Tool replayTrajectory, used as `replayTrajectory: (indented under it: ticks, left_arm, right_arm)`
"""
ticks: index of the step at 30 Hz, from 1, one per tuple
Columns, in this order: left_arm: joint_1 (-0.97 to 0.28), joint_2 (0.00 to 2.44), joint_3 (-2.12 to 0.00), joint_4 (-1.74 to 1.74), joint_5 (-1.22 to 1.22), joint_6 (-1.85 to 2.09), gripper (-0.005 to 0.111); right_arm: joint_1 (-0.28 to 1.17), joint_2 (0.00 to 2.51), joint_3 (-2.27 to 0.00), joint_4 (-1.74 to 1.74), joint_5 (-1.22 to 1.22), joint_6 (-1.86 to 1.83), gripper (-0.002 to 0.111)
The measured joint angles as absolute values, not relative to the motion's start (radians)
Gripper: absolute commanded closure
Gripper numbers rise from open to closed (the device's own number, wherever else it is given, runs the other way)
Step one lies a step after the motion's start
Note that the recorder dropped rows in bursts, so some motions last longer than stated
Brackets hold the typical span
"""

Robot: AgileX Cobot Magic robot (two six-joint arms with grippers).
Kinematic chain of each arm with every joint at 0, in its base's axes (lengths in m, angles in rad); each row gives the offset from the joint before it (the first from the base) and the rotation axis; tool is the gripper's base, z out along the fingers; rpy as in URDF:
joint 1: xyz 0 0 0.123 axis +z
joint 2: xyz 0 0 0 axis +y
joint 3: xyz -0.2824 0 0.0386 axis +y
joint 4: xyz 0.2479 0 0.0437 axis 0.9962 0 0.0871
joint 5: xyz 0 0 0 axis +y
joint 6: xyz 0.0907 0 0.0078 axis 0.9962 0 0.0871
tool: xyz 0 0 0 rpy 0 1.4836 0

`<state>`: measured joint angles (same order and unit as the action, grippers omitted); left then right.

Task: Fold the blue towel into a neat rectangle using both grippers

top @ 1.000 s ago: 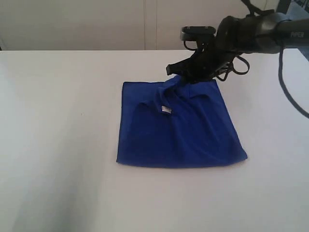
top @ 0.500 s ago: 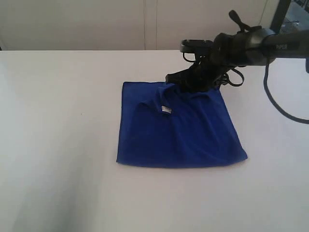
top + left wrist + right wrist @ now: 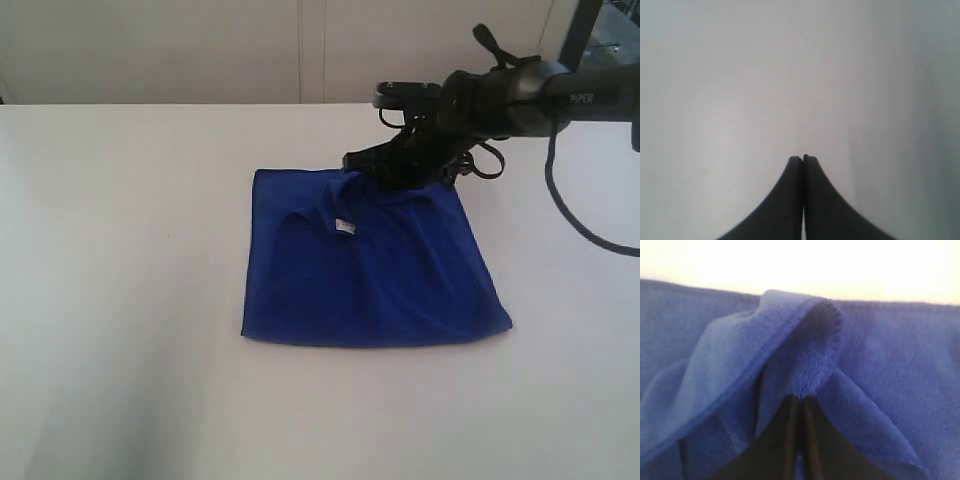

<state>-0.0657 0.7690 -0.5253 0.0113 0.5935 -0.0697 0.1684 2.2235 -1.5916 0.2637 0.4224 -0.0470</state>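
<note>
Exterior view, towel: The blue towel (image 3: 370,270) lies on the white surface (image 3: 130,250), near the middle. It is spread out, not yet folded, with a small white label (image 3: 344,226) on top. Its far edge is rumpled.
Exterior view, risk: The cloth is bunched at the far edge under the right gripper (image 3: 378,172). If the arm pulls on this bunch alone, I think the towel may slide and the fold become skewed.
Exterior view, arm pose: The right arm reaches in from the right with its forearm nearly level and its wrist bent down. The gripper touches the far edge of the towel. The left arm is not in this view.
Left wrist view, gripper: The left gripper (image 3: 803,159) is fully closed, finger against finger, and holds nothing.
Left wrist view, risk: Only bare surface is in front of it, with no towel. The task asks for both grippers, so the side that is not held may drag.
Right wrist view, gripper: The right gripper is closed, with its fingers together. A raised fold (image 3: 790,325) stands just at the tips. Some cloth is caught between them.
Right wrist view, risk: The hold may be thin, so the cloth could slip out when it is lifted.
Right wrist view, pose: The fingers lie low over the towel and point toward its far edge.
</note>
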Motion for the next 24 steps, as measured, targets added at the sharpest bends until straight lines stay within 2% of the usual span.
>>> replayTrajectory:
  ticks: [9,24]
  left_arm:
    - [-0.066,0.769,-0.525,0.011,0.594,-0.070,0.107]
    - [-0.066,0.769,-0.525,0.011,0.594,-0.070,0.107]
  right_arm:
    - [0.168,2.112,-1.592,0.178,0.514,-0.120,0.108]
    - [0.168,2.069,-1.592,0.013,0.642,-0.126,0.108]
